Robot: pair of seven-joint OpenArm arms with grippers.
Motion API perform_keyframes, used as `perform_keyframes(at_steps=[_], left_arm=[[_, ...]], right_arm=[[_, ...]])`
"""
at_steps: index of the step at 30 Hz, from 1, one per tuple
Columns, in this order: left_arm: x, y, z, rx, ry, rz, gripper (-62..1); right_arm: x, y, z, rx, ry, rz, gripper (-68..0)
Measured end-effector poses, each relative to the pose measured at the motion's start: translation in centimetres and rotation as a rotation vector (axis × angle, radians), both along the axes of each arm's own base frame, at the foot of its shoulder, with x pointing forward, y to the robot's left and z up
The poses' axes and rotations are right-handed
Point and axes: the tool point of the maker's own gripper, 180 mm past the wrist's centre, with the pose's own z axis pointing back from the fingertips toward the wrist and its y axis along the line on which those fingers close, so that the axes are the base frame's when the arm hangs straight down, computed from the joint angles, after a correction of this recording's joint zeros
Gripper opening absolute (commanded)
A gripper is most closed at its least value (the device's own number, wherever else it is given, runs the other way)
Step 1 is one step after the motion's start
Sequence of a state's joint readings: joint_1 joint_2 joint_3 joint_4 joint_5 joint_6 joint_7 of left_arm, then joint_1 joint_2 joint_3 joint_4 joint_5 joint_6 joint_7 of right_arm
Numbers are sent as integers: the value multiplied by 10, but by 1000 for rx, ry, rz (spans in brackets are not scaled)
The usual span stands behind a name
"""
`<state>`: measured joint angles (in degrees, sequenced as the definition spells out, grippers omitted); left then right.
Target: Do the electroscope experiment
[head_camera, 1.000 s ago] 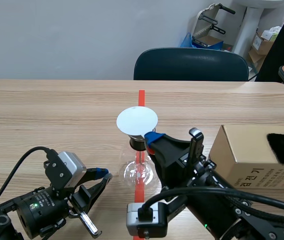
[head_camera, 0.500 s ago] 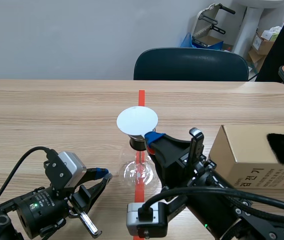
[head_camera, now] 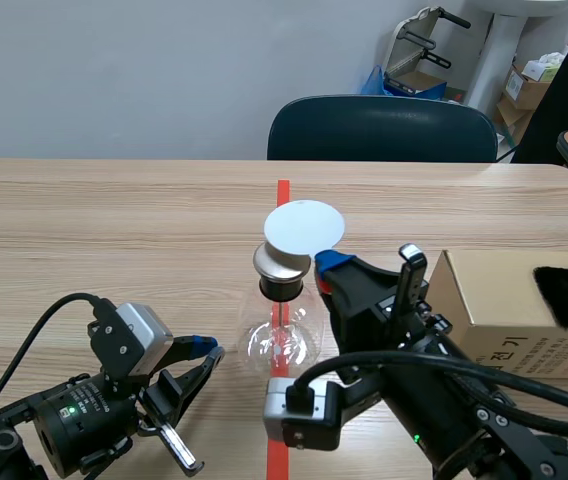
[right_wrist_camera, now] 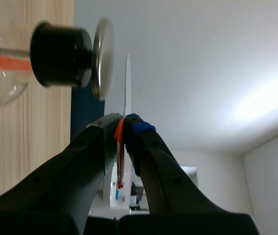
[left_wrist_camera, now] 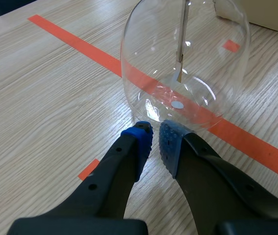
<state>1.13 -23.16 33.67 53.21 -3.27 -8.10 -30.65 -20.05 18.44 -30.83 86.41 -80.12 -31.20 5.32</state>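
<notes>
R gripper (right_wrist_camera: 122, 128) is clamped on the disc (head_camera: 305, 228), holding it by the rim. The flask (head_camera: 282, 342) stands at table centre. The disc hangs at approx. 1 o'clock from its cap (head_camera: 280, 262) in scene view, face parallel to the cap w/ a thin gap, not touching. So the next contact is, I think, a job for R gripper. L gripper (left_wrist_camera: 154, 138), narrow and holding nothing, rests at the flask's 8 o'clock, tips just beside it.
</notes>
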Motion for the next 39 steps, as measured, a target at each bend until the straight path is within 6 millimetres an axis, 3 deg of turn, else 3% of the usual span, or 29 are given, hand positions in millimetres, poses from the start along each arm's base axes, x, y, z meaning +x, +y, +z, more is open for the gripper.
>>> perform_keyframes(at_steps=[9, 20, 39], left_arm=[[0, 0, 0, 0, 0, -1, -522], [0, 0, 0, 0, 1, 0, -522], [0, 0, 0, 0, 1, 0, -522]], right_arm=[[24, -57, 4, 33, -10, -346, -665], [28, -106, 6, 47, -24, -619, -665], [28, -112, 7, 49, -26, -651, -665]])
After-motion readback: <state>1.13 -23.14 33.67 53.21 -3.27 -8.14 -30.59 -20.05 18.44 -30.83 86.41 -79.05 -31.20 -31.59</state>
